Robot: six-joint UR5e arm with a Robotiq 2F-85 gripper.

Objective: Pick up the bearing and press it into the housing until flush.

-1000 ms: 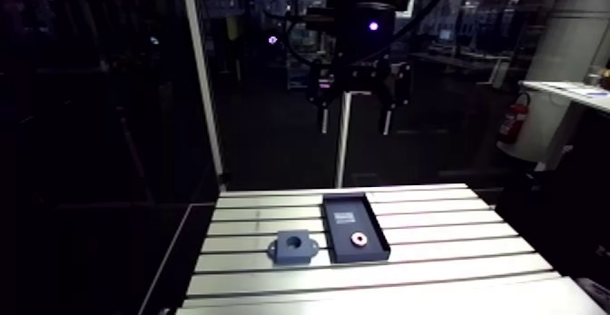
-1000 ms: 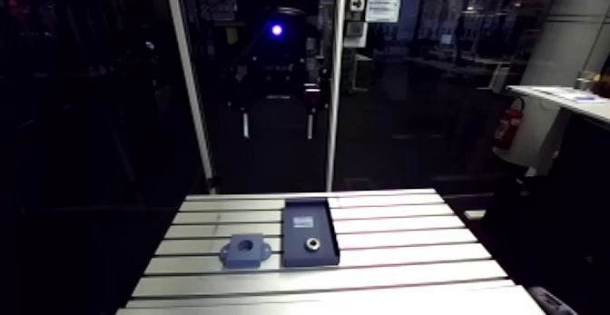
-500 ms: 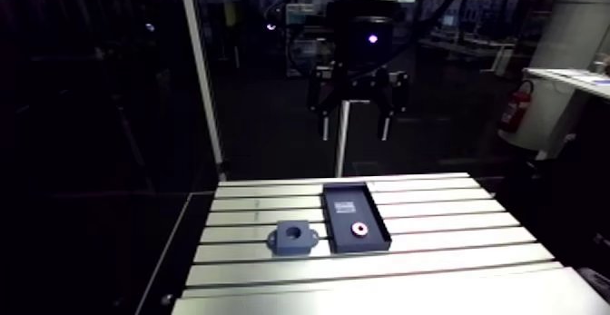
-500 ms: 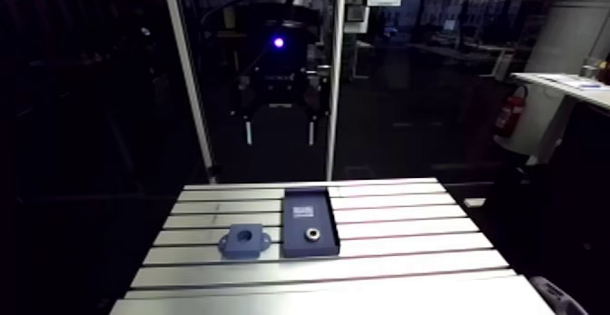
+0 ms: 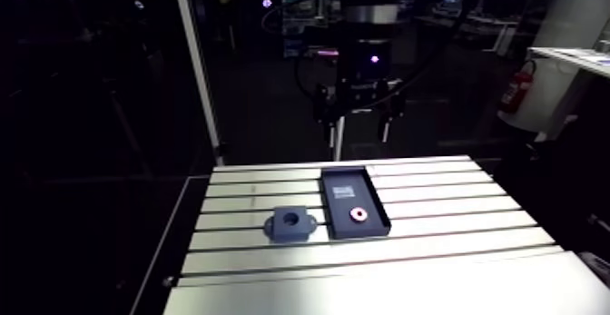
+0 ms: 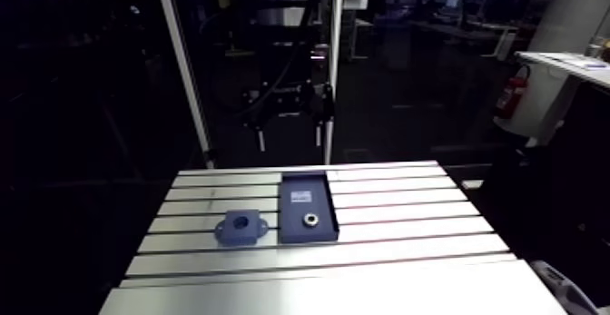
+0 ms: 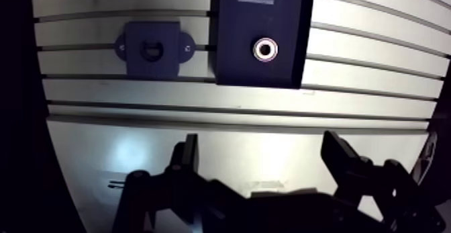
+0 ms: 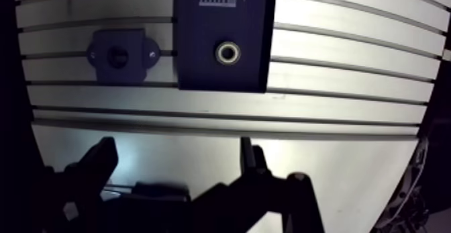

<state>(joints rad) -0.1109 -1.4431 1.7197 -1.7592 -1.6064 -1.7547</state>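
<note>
— Where is the bearing?
— The bearing (image 7: 265,48), a small bright ring with a dark bore, perhaps steel, lies flat in a dark rectangular tray (image 7: 231,64). The eared housing (image 7: 152,50) sits just beside the tray on the slotted table (image 7: 369,61).
— And the claw?
— The gripper (image 7: 262,145) hangs above the table, fingers spread wide, holding nothing, with the bearing ahead of it.

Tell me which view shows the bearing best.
The wrist view: the bearing shows as a clear ring with its bore, lying in the dark tray. The arm view shows it only as a small ring in that tray.
</note>
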